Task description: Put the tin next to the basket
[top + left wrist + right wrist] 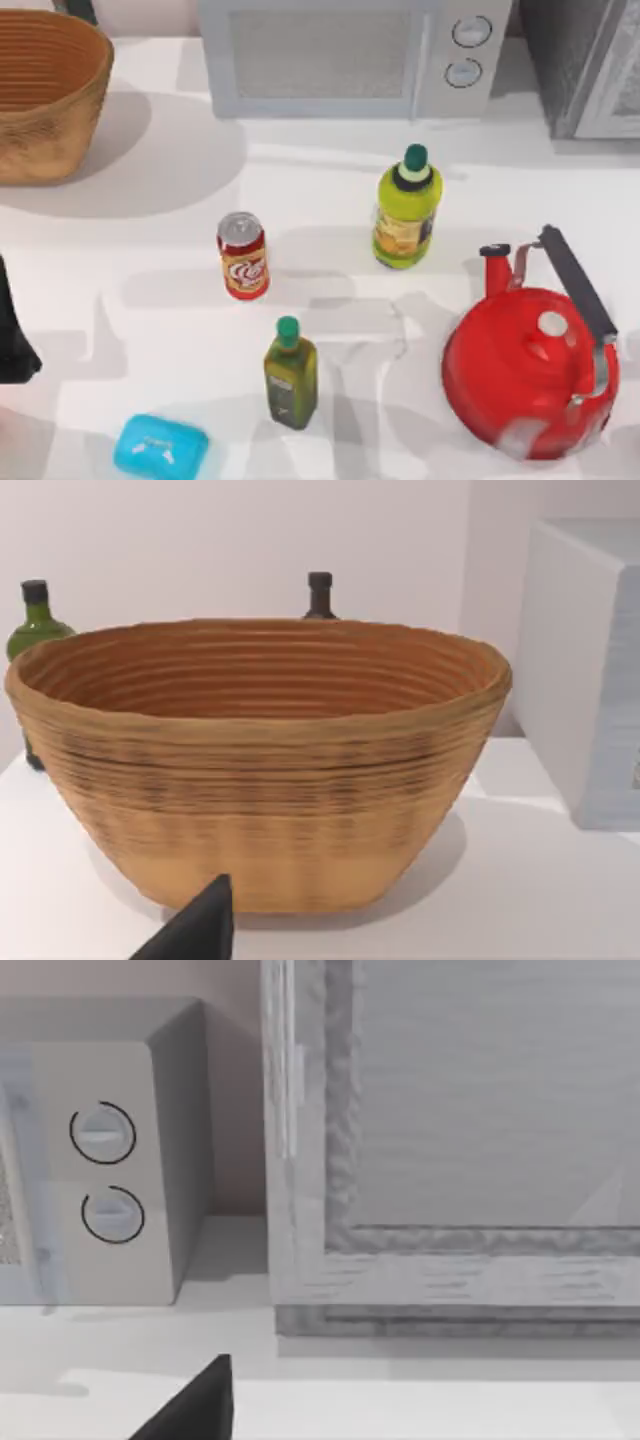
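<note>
One basket (45,95) sat at the table's far left corner, and my left arm (15,335) waited at the left edge; whether either claw was apart or together I could not tell. One tin (243,256) stood upright mid-table, well apart from the basket. I judged a level grasp around its middle best. Two green-capped bottles (405,207) stood near, one red kettle (530,365) rightmost.

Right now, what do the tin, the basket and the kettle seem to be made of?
The tin: probably metal, with a silvery top and a glossy red printed side.
The basket: woven wicker, matte tan, ribbed in coils.
The kettle: likely enamelled or painted metal, shiny red; the black handle may be plastic.
</note>
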